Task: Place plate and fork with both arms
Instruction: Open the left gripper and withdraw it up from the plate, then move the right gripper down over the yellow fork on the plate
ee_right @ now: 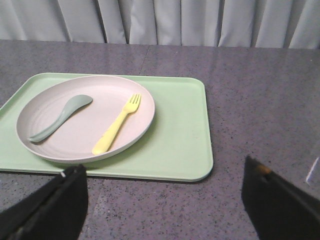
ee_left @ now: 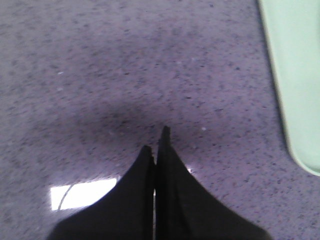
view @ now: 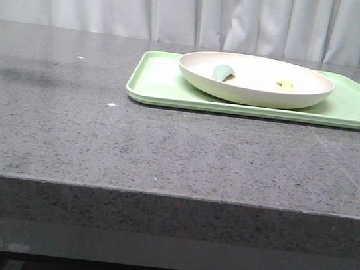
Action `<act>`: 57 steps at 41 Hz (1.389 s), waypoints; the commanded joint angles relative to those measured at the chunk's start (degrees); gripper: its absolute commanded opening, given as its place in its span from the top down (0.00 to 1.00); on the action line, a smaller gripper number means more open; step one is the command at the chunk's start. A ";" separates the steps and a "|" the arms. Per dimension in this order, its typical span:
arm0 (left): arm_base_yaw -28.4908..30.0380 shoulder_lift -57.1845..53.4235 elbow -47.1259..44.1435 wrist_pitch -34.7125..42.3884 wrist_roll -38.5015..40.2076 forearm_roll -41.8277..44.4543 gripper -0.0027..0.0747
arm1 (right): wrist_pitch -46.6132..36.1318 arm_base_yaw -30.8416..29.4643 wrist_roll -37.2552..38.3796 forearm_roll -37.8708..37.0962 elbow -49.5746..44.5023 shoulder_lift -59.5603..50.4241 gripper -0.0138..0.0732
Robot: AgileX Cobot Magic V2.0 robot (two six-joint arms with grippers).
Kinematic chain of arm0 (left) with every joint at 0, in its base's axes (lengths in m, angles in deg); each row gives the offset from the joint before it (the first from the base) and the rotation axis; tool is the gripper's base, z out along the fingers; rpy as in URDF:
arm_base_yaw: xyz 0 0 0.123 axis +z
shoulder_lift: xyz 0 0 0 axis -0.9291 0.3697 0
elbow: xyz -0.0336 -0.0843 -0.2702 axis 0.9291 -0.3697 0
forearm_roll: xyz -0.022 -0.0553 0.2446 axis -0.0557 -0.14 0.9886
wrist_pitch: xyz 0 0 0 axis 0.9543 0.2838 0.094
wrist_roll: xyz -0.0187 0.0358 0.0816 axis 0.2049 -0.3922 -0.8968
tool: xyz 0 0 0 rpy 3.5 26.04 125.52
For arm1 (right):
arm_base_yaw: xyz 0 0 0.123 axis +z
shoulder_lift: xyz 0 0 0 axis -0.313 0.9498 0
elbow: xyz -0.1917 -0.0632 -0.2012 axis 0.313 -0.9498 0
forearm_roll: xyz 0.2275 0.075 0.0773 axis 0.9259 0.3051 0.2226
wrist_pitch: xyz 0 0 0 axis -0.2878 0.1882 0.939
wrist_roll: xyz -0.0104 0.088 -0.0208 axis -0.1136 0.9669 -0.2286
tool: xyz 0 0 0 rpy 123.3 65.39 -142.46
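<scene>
Nearest the lens, my right end effector point(ee_right: 165, 200) stands wide, its two black fingers point(ee_right: 50, 205) spread apart above the speckled grey stone bench point(ee_right: 260, 100), holding nothing. Beyond it, toward ten to eleven o'clock, the round cream-white matte plate point(ee_right: 100, 100) sits on the flat rectangular light-green tray point(ee_right: 180, 135). The small pale-yellow plastic fork point(ee_right: 117, 125) lies inside the plate, with the pale green spoon point(ee_right: 60, 116) beside it at about nine o'clock, apart from it.

My left end effector point(ee_left: 157, 145) is pressed together and empty, over bare bench with the tray edge at three o'clock.

The risk, as I judge it: the fork lies flat against a shallow dish, so a pinch may skid it or tip the plate's rim; reaching loosely could catch the spoon instead.

Only the right wrist view shows the fork whole; the front view hides all but its tip behind the rim.
</scene>
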 commanded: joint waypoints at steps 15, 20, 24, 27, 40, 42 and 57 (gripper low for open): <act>6.34 -32.71 -37.25 33.44 -3.57 -0.35 0.99 | -6.10 -0.34 -0.13 -0.58 1.88 0.32 0.10; 6.34 -42.11 -46.27 37.86 -3.57 -0.35 0.99 | -8.00 -0.34 -0.13 -0.53 1.88 1.00 0.10; 6.34 -49.04 -52.28 39.33 -3.80 -0.35 0.99 | -9.22 -0.34 -0.13 -0.53 1.88 3.31 0.10; 6.34 -54.94 -55.73 40.59 -4.14 -0.35 0.99 | -9.69 -0.34 -0.13 -0.53 1.96 5.48 0.10; 6.34 -68.07 -61.77 41.34 -5.40 -0.35 0.99 | -7.97 2.17 -0.13 5.38 9.12 21.18 0.10; 6.34 -68.41 -61.77 41.44 -5.40 -0.35 0.99 | -6.23 3.60 -0.13 5.46 11.76 24.63 0.10; 6.34 -68.36 -61.85 41.46 -5.40 -0.35 0.99 | 13.52 7.47 0.65 6.38 40.09 51.52 0.10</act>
